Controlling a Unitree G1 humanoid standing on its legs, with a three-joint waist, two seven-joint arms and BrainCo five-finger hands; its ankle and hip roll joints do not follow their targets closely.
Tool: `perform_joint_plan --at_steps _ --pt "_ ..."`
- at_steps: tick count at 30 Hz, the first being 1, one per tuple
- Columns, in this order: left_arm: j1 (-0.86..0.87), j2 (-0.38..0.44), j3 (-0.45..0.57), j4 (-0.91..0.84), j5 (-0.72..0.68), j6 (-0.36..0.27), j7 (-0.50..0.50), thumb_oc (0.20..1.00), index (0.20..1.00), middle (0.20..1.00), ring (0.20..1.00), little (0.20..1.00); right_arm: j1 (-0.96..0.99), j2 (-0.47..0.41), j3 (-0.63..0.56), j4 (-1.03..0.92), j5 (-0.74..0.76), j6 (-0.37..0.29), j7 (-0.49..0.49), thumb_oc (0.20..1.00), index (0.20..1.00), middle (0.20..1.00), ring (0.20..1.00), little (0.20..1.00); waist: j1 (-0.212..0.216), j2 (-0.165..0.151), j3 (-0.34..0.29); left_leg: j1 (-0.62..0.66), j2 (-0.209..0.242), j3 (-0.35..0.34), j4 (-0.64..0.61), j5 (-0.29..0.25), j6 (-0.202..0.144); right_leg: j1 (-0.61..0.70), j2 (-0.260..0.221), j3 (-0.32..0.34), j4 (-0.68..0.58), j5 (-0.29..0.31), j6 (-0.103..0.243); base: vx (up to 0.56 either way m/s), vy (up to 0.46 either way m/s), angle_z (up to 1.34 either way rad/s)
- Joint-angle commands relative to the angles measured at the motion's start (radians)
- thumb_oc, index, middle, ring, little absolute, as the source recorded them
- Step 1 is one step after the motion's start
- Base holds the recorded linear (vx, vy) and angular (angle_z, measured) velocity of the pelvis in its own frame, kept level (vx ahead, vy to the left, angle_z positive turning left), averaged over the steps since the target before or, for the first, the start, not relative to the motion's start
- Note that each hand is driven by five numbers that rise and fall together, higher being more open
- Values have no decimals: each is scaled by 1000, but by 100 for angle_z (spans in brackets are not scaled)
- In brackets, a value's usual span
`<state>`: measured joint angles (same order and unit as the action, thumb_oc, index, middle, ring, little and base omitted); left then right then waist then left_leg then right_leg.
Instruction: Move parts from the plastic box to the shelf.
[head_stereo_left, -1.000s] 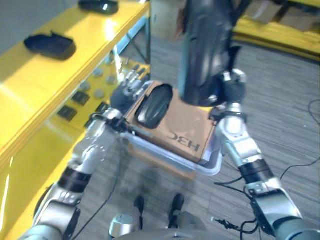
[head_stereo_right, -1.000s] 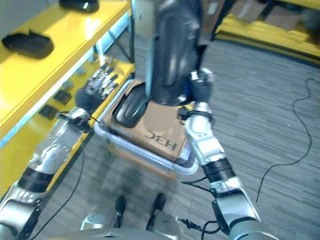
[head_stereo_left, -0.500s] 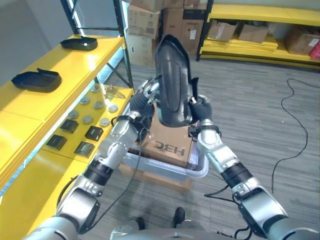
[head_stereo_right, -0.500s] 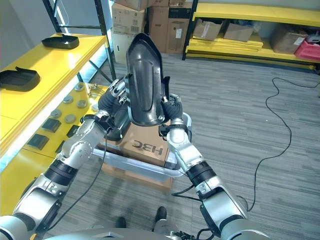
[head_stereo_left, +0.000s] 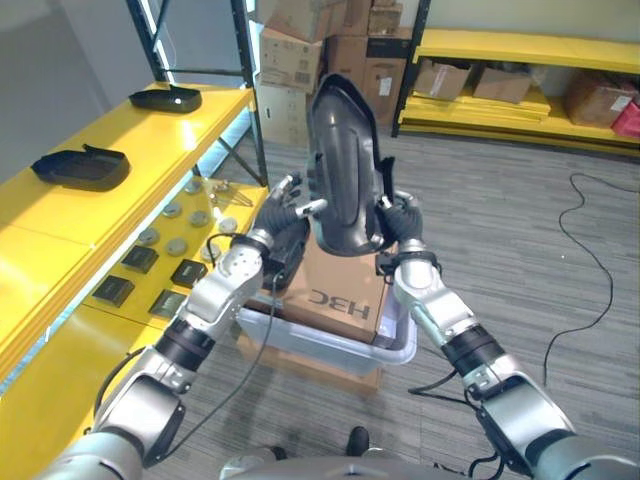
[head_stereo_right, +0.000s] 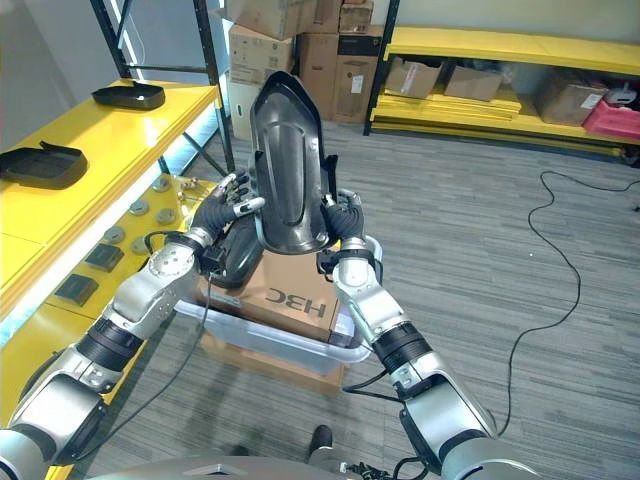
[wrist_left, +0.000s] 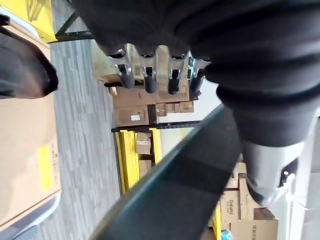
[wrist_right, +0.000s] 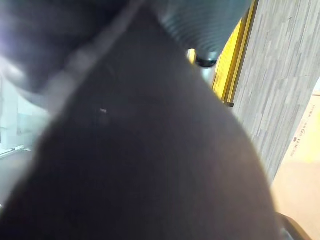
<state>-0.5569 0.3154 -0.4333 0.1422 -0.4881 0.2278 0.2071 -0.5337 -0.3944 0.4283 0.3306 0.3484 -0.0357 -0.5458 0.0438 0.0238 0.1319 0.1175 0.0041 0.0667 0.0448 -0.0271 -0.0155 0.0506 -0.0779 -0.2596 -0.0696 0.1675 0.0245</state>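
Warehouse floor (head_stereo_right: 480, 250), black part (head_stereo_right: 288, 165) upright, right robot hand (head_stereo_right: 343, 222) apparently gripping

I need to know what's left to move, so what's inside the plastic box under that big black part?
Inside the plastic box sit a cardboard box and another black part on top of it. The raised black part and left hand cover some of it; anything beneath the cardboard is hidden.

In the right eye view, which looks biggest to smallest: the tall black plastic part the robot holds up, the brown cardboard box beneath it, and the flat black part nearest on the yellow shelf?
1. Tall black plastic part, though it is nearest the camera.
2. Brown cardboard box.
3. Flat black part on the yellow shelf.
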Motion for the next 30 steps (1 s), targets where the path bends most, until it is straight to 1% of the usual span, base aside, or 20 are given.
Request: perform_joint_plan --at_steps 1,5,9,15,18,22,27,30 --pt "-106 -10 -35 84 -6 -29 13 1000 1000 1000 1000 1000 -90 16 -22 -12 11 -73 -15 200 200 200 200 200 29 -11 -60 -35 45 20 -7 4 -22 78 -75 5 38 -138 129 0 0 0" --pt "-97 -25 -37 111 -19 -54 -1 1000 1000 1000 1000 1000 -88 24 -24 -10 16 -71 -18 200 200 200 200 200 28 -11 -61 -32 43 19 -9 3 -20 78 -75 4 39 -137 130 0 0 0" --pt "-94 -57 -49 114 -99 -57 -48 1000 1000 1000 1000 1000 -88 49 -15 7 13 -64 -14 200 200 200 200 200 27 -9 -65 -29 43 19 -14 5 -19 77 -75 3 39 -136 130 0 0 0" --pt "-108 -98 -76 113 -99 -59 -41 1000 1000 1000 1000 1000 -102 76 12 29 -17 -53 -10 200 200 200 200 200 22 -10 -66 -26 41 22 -15 5 -18 77 -74 6 40 -134 130 0 0 0" --pt "-110 -115 -93 109 -94 -55 -37 1000 1000 1000 1000 1000 -107 81 25 23 -19 -37 -2 200 200 200 200 200 17 -12 -68 -23 41 24 -17 4 -17 76 -73 11 41 -135 131 8 -3 -4" --pt "-103 -122 -99 102 -75 -92 -27 1000 1000 1000 1000 1000 -107 85 37 12 -26 -14 8 200 200 200 200 200 15 -13 -69 -21 40 25 -18 3 -17 75 -72 14 41 -136 131 2 0 -2" --pt "-100 -104 -91 61 -59 -79 -30 1000 1000 1000 1000 1000 -102 86 49 9 -21 -10 -4 200 200 200 200 200 20 -13 -68 -20 40 24 -17 1 -17 77 -72 12 41 -137 131 0 0 0" --pt "-102 -96 -92 51 -37 -56 -41 1000 1000 1000 1000 1000 -102 85 46 7 -22 -11 -1 200 200 200 200 200 22 -13 -68 -18 40 23 -17 0 -16 79 -72 12 39 -136 132 0 0 0"
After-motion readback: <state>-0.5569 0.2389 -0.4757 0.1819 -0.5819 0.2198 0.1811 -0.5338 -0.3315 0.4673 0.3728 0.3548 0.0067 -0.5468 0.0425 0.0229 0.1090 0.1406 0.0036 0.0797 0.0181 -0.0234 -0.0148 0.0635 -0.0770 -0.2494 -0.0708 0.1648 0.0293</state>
